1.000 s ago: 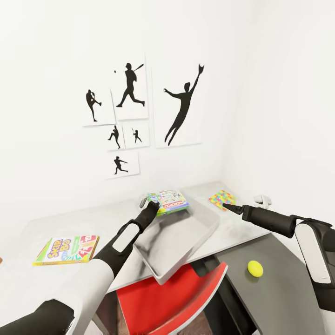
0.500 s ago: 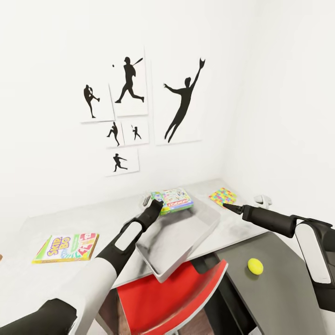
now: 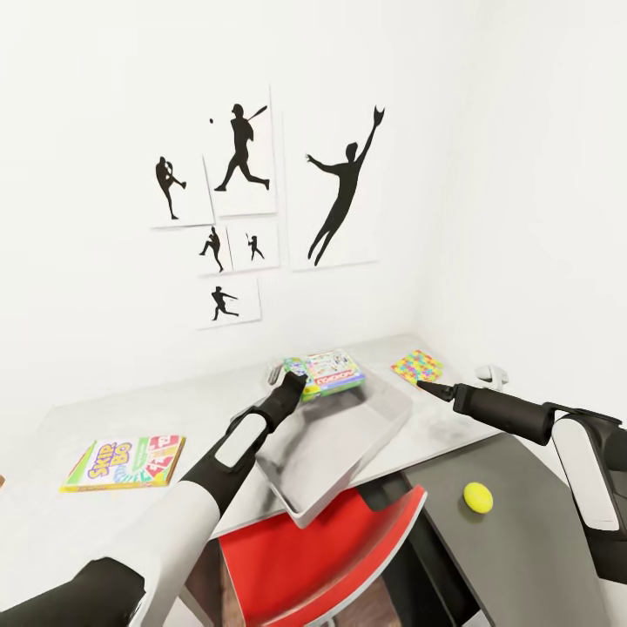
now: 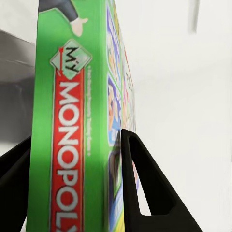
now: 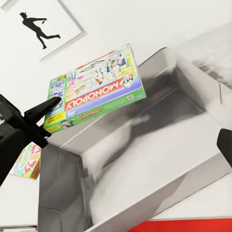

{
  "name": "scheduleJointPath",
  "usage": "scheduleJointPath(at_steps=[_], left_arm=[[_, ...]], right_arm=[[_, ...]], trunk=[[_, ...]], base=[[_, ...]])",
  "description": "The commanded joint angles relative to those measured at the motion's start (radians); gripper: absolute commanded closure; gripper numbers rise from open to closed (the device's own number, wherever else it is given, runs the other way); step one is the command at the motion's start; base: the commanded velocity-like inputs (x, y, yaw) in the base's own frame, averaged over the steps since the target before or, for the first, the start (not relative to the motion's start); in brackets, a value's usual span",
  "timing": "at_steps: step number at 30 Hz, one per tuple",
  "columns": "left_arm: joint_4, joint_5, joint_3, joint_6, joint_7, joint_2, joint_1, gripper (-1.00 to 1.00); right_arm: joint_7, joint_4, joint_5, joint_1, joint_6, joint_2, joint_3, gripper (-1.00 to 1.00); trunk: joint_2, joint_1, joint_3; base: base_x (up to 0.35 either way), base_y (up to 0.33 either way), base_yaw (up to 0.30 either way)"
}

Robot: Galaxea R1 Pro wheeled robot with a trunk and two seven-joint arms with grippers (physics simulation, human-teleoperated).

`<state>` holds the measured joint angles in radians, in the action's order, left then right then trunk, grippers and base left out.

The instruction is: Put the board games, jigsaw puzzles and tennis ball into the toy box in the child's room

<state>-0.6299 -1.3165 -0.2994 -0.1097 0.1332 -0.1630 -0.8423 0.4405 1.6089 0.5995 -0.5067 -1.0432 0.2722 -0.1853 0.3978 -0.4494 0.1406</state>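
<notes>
Two gripper fingers (image 4: 145,188) apparently clamp Monopoly (image 4: 72,145)

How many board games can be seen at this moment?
2. The MY MONOPOLY box is held in the left end effector above the far end of the toy box. The Skip-Bo box lies flat on the table. Others may be out of view.

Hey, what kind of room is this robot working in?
Probably a child's bedroom or playroom: baseball silhouette pictures hang on the white wall, a board game and a puzzle lie on a white table, and a tennis ball lies on a grey surface.
</notes>
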Motion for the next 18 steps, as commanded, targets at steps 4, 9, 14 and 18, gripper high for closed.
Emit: scheduleJointPath(at_steps=[4,9,14,18], left_arm=[[0.003,-0.029,-0.002,-0.003,0.003,0.001,-0.002,1.00],[0.010,-0.038,-0.003,-0.004,-0.001,0.001,-0.016,1.00],[0.012,-0.042,-0.003,-0.005,-0.005,0.001,-0.034,1.00],[0.013,-0.043,-0.003,-0.014,-0.007,0.000,-0.047,1.00]], right_arm=[[0.010,0.000,-0.009,-0.001,-0.004,0.001,-0.002,-1.00],[0.010,0.000,-0.009,-0.001,-0.004,0.001,-0.002,-1.00],[0.010,0.000,-0.009,-0.002,-0.004,0.001,-0.003,-1.00],[0.011,0.000,-0.009,-0.002,-0.004,0.001,-0.003,-1.00]], trunk=[[0.002,-0.001,0.006],[0.002,-0.001,0.013],[0.002,-0.001,0.021],[0.002,-0.001,0.027]], base=[[0.000,0.000,0.000],[0.000,0.000,0.000],[0.000,0.000,0.000],[0.000,0.000,0.000]])
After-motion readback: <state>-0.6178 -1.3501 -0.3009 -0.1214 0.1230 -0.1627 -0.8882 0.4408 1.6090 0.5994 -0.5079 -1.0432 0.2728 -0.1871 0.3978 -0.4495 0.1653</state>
